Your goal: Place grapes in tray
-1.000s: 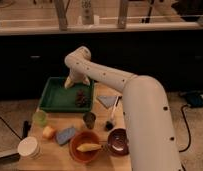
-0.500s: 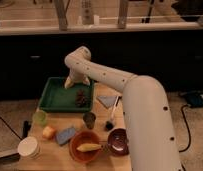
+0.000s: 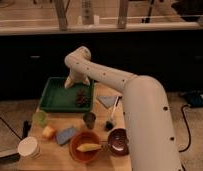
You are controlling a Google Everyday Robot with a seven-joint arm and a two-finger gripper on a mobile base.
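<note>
The grapes (image 3: 82,98), a small dark purple-brown bunch, lie inside the green tray (image 3: 55,95) near its right front corner. The tray sits at the back left of the wooden table. My gripper (image 3: 74,81) hangs over the tray's back right part, above and a little behind the grapes, apart from them. My white arm reaches in from the lower right and covers the table's right side.
A small light-green cup (image 3: 40,117), a yellow piece (image 3: 48,132), a blue sponge (image 3: 66,135), a white cup (image 3: 29,147), an orange bowl with a banana (image 3: 86,146), a maroon bowl (image 3: 118,141), a dark cup (image 3: 89,119), a grey cloth (image 3: 107,101) and a dark brush (image 3: 111,120).
The gripper has stayed still above the tray. The grapes stay where they lie in the tray.
</note>
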